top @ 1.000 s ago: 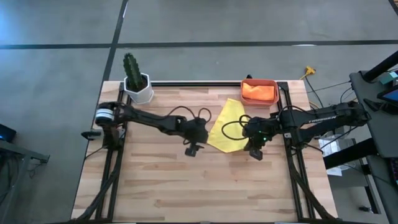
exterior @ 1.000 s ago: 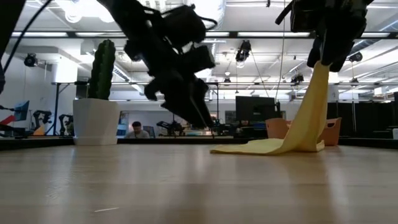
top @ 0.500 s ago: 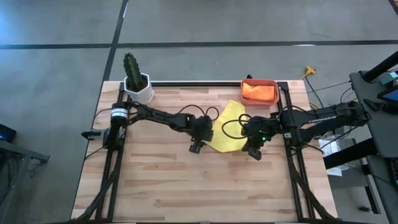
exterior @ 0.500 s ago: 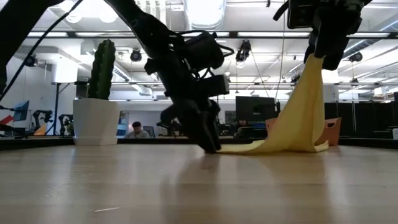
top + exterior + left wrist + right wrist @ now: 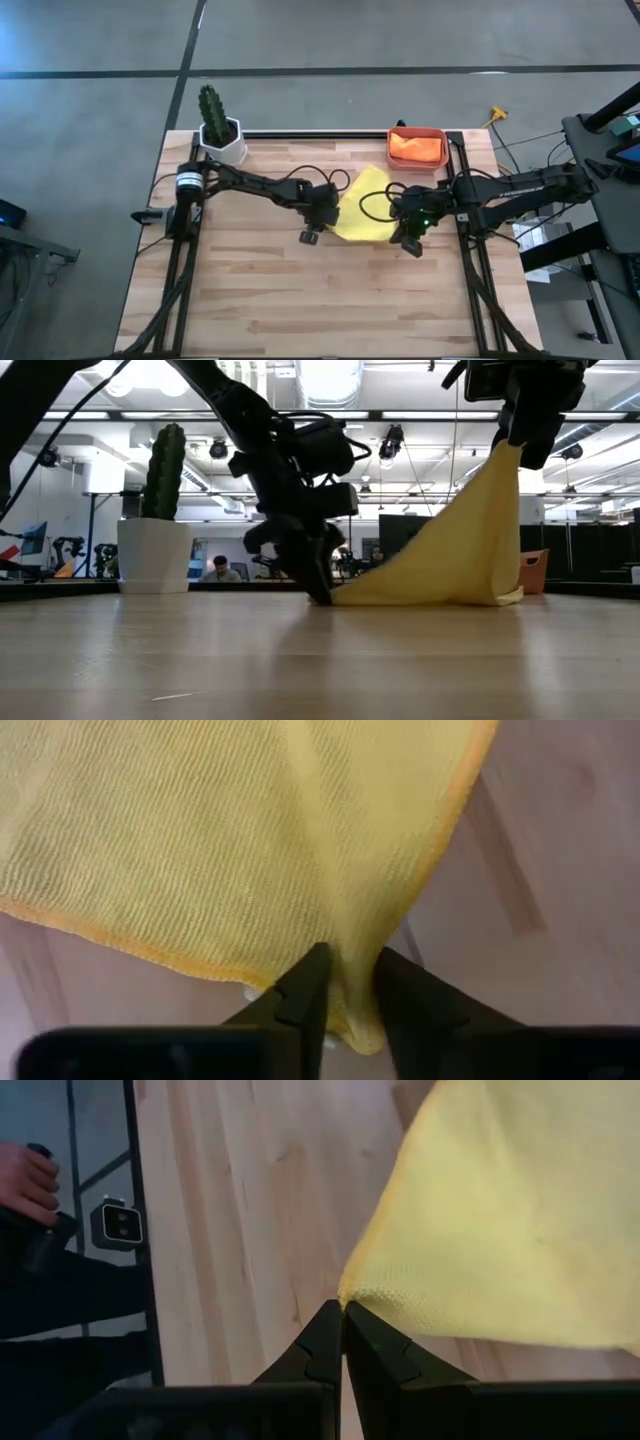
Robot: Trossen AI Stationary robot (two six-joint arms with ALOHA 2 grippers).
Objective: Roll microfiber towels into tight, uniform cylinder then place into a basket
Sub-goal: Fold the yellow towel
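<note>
Tools [image 5: 312, 232] [image 5: 407, 243] pinching yellow towel [image 5: 362, 205]

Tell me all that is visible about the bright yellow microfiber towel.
The bright yellow microfiber towel is a soft ribbed cloth with a stitched hem. It hangs stretched between both grippers: the right gripper pinches one corner high above the wooden table, and the left gripper clamps another corner down at the tabletop. Its lower edge rests on the wood. It lies near the salmon-red plastic basket, outside it.
</note>
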